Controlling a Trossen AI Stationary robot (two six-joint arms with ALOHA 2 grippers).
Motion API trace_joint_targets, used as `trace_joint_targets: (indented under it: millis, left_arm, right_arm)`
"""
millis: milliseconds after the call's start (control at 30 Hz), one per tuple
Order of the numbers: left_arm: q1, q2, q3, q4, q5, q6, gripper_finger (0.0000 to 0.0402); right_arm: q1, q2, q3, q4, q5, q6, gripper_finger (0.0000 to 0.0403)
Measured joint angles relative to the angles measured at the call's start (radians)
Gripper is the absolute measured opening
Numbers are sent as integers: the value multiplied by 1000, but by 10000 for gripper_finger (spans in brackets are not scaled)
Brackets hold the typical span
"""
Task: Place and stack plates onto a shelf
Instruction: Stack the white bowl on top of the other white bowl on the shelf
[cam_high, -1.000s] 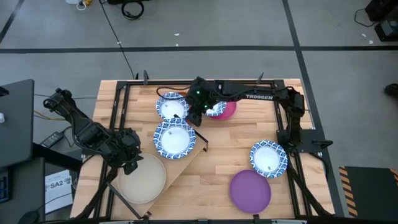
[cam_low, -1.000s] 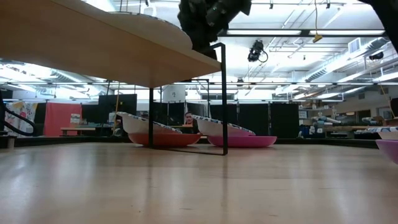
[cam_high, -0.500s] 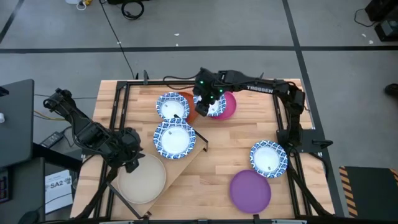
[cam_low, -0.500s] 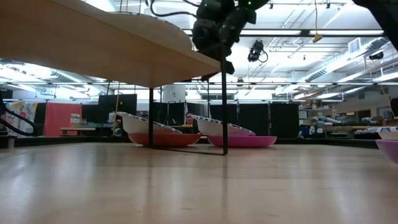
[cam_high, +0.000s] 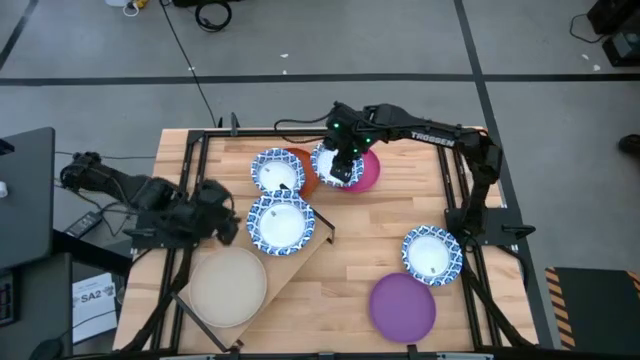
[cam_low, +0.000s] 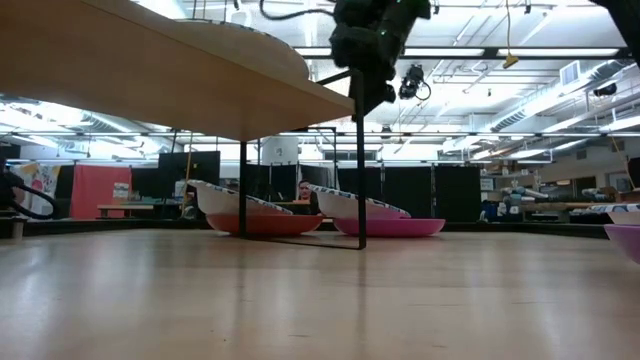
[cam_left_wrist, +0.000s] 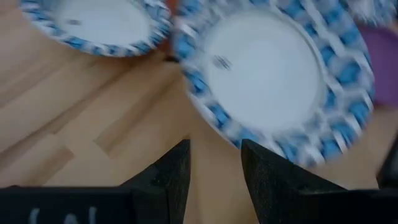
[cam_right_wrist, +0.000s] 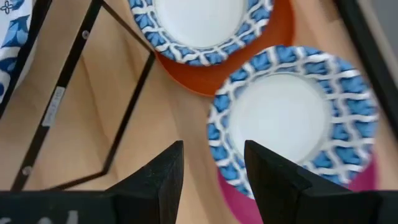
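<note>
The shelf (cam_high: 300, 262) is a light wood board on black legs, lying slantwise at the table's left. It carries a beige plate (cam_high: 228, 286) and a blue-and-white plate (cam_high: 280, 222). My left gripper (cam_high: 228, 217) is open, level beside that blue-and-white plate (cam_left_wrist: 280, 74), on its left. My right gripper (cam_high: 340, 165) is open above a blue-and-white plate (cam_right_wrist: 292, 118) that rests in the magenta plate (cam_high: 368, 172). Another blue-and-white plate (cam_high: 276, 171) sits in the orange plate (cam_high: 303, 172). In the low view my right gripper (cam_low: 362, 100) hangs over the magenta stack.
A fourth blue-and-white plate (cam_high: 432, 253) and the purple plate (cam_high: 403, 305) lie at the table's right near side. The shelf's black legs (cam_right_wrist: 93, 93) stand close to the orange stack. A black frame (cam_high: 200, 140) runs round the slatted table.
My right gripper has moved toward the table's right, from between the two far stacks to above the magenta stack. My left gripper has swung from beside the beige plate toward the far edge, ending next to the blue-and-white plate on the shelf. No plate has moved.
</note>
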Motion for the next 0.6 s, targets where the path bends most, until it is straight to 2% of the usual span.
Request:
trace_joint_targets:
  millis: [67,267,600]
  left_arm:
    - [78,-22,0,-5,19,14,149]
    - [344,-71,0,-4,113,182,149]
    - [800,-44,0,50,326,482,149]
  right_arm:
    - [-6,-28,0,-19,14,-25,174]
    - [-21,-123,0,-29,63,-64,174]
    - [-14,-191,0,-16,78,-102,174]
